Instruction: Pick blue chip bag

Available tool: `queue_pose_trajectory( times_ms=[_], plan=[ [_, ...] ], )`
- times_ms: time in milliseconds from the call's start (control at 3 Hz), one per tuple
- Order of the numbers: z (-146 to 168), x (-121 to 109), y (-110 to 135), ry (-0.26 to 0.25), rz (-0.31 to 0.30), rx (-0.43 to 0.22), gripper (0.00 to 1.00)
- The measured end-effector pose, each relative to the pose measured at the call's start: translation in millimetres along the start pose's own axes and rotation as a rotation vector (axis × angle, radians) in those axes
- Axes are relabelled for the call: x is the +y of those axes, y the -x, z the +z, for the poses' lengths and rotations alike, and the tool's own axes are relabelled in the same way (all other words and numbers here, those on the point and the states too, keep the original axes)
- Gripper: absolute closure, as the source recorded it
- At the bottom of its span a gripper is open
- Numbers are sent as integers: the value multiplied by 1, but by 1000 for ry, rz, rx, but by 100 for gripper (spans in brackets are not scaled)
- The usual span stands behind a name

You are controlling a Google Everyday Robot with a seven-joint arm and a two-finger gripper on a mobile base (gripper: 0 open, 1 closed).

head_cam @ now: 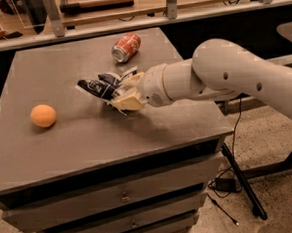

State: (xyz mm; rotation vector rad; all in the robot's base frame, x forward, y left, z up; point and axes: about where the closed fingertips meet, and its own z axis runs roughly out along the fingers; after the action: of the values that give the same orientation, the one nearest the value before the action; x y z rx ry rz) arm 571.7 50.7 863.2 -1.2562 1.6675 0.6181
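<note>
Hand clamped on blue chip bag nr table ctr

On grey table, crumpled navy foil chip bag at centre, within cream pincer from right, red soda can behind, orange ball left.

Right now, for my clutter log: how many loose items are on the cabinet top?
3: orange ball at left, soda can on its side at back, blue chip bag in the middle at the gripper. The arm may hide more.
</note>
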Motion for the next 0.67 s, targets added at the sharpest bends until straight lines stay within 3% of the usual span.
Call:
queue_pose_trajectory(
  times_ms=[667],
  plan=[
    [-20, -8, 46, 107, 92, -107, 100]
  ],
)
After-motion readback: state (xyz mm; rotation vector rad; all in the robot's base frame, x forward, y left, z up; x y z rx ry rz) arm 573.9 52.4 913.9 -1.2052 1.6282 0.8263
